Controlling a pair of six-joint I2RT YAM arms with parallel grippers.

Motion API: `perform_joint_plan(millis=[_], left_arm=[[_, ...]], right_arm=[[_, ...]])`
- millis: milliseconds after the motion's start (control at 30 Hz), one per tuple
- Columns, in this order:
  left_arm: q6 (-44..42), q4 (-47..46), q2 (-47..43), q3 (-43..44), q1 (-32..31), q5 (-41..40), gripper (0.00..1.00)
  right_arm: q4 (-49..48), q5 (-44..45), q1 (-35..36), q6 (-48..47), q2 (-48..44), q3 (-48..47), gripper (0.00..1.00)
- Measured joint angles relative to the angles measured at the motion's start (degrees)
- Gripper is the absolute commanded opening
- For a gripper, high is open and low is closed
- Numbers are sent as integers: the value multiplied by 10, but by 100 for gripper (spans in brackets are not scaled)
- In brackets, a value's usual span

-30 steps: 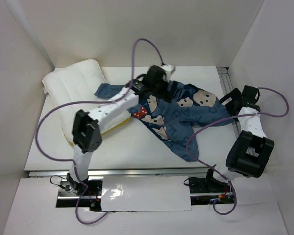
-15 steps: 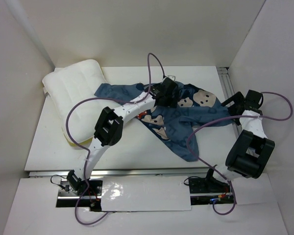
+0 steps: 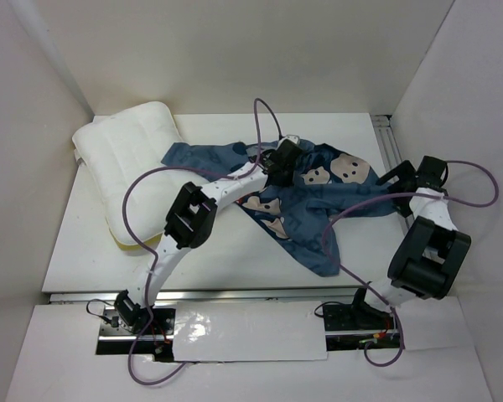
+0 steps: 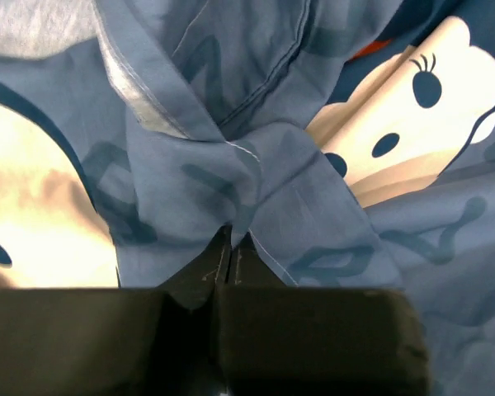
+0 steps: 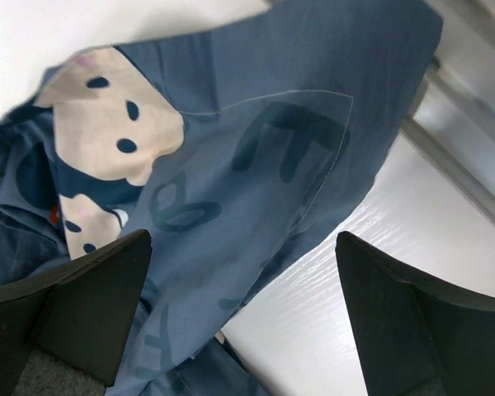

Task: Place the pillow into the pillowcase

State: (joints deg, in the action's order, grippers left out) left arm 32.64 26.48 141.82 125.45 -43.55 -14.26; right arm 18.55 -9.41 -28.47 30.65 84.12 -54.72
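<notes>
The left gripper (image 4: 230,252) was clamped on a bunched fold near the middle of the pillowcase (image 3: 303,222), its fingers closed tight with cloth pinched between them. The right gripper (image 5: 243,272) hung over the pillowcase's right end, fingers spread wide and holding nothing. The pillow (image 3: 126,163) lay just left of the pillowcase, outside it, their edges meeting. The pinch probably caught both layers, so lifting might keep the opening shut, or the thin fold might slip free.
</notes>
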Motion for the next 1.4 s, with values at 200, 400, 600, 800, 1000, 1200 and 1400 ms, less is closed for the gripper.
perform_joint_plan(millis=[200,400,600,800,1000,1200,1400], left_arm=[[-11,-17,-22,-28,0,-13,0],[-25,-23,-145,-121,4,-35,0],[-46,-60,-339,-225,35,-14,0],[-75,-80,-453,-275,63,15,0],[-108,-62,-475,-247,129,51,0],[-149,-41,-346,71,228,95,0],[-148,-141,-302,148,310,170,0]], right_arm=[[5,-2,28,2,63,-14,100],[6,14,82,13,116,-35,91],[5,40,90,28,140,-34,72],[-31,52,110,27,140,-29,0],[-40,84,126,10,126,-75,0],[-59,121,160,-14,201,-421,0],[-92,128,168,-16,385,-919,0]])
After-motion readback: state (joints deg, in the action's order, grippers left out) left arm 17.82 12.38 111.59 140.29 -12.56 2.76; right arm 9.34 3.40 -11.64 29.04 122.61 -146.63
